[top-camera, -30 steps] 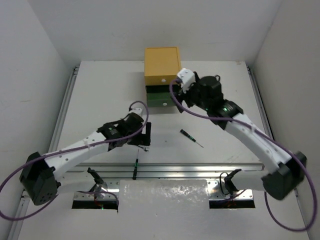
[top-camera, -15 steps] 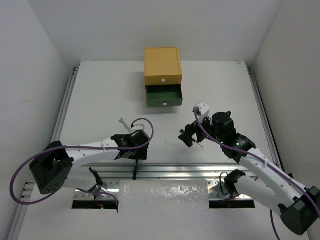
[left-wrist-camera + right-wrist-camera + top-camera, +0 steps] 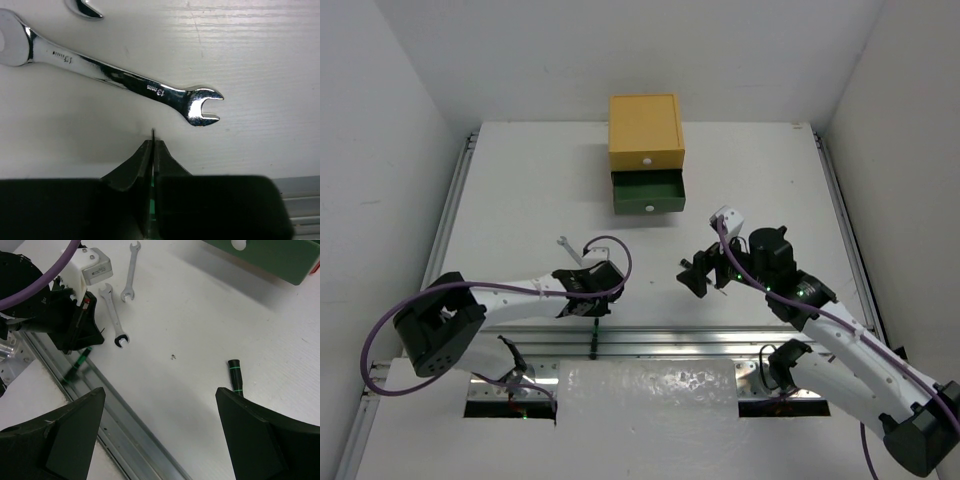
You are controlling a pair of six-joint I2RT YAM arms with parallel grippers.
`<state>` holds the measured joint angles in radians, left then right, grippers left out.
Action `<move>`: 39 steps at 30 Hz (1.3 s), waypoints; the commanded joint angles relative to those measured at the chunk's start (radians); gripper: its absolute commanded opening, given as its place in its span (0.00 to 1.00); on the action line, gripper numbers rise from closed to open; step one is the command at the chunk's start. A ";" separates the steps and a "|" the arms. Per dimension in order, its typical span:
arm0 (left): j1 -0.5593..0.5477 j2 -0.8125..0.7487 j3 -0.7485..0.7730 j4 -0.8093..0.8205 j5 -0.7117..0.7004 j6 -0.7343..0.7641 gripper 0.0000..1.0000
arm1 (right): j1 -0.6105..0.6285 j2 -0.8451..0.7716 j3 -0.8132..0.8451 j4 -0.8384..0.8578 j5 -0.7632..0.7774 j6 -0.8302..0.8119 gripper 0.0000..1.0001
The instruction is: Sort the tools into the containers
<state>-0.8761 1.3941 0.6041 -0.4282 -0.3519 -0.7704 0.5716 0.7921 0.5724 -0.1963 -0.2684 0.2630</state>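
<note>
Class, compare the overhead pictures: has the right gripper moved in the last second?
Yes. The right gripper has moved away from the green drawer, towards the near edge of the table.

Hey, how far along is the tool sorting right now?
Done: only the green drawer stands open, with no tool visible inside. In hand: the left gripper is shut on a thin screwdriver at the near rail, and the open right gripper hovers over a second screwdriver. Left: the near wrench and the far wrench lie on the table, unsorted.
</note>
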 commanded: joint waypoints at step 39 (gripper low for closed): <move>0.193 0.204 0.899 0.519 -0.654 0.005 0.00 | 0.004 -0.096 0.047 -0.104 0.290 0.085 0.99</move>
<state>-0.6968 1.5734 1.4967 -0.0708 -0.9367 -0.7803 0.5716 0.7021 0.5781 -0.3019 0.0254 0.3519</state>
